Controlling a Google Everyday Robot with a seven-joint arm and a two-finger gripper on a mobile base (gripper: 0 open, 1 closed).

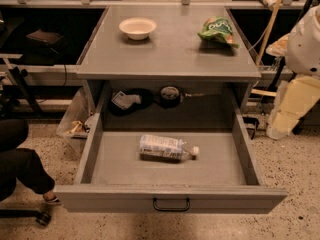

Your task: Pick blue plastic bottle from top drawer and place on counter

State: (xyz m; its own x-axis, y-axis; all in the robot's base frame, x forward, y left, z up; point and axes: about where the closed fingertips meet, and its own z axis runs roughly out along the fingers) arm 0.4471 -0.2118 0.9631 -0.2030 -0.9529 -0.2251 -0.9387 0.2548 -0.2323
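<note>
The blue plastic bottle (pixel 167 148) lies on its side in the middle of the open top drawer (pixel 100 159), white cap pointing right. The drawer is pulled fully out, its black handle (pixel 171 204) centred on the front panel. The counter (pixel 170 49) is the grey top above it. White and cream parts of my arm (pixel 300 59) show at the right edge, beside the cabinet. My gripper is in view there.
A white bowl (pixel 137 28) stands at the counter's back left and a green snack bag (pixel 218 30) at its back right. Dark items (pixel 170 95) sit in the recess behind the drawer. A person's leg and shoe (pixel 25 174) are at the left on the floor.
</note>
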